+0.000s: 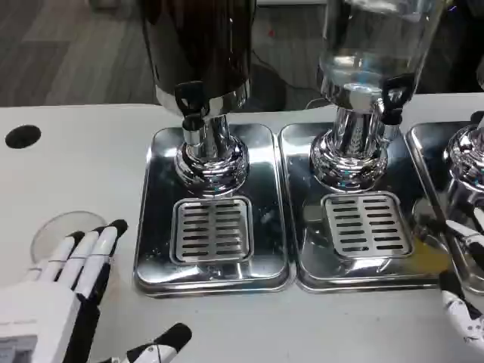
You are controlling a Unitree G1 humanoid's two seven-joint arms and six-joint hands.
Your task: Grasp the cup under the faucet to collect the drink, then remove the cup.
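1. A white desk (76, 166) carries three steel drip trays; two dispensers stand in frame with their tops cut off, a third at 3 o'clock.
2. Clear cup (64, 231) sits at 8 o'clock, beside the left hand (60, 302), fingers spread, holding nothing.
3. Right hand (461, 302) at 4 o'clock: grip unclear.

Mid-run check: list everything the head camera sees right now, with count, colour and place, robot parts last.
dark dispenser: one, dark body, chrome base, black tap, back centre-left
clear dispenser: one, see-through body, chrome base, black tap, back centre-right
third dispenser base: one, chrome, right edge, partly cut off
drip trays: three, chrome; two with slotted grilles, the third cut off at the right edge
clear cup: one, transparent, on table under the left fingers
table hole: one, black, far left
table: one, white
left hand: one, white and black, bottom left, fingers spread
right hand: one, white and black, bottom right edge
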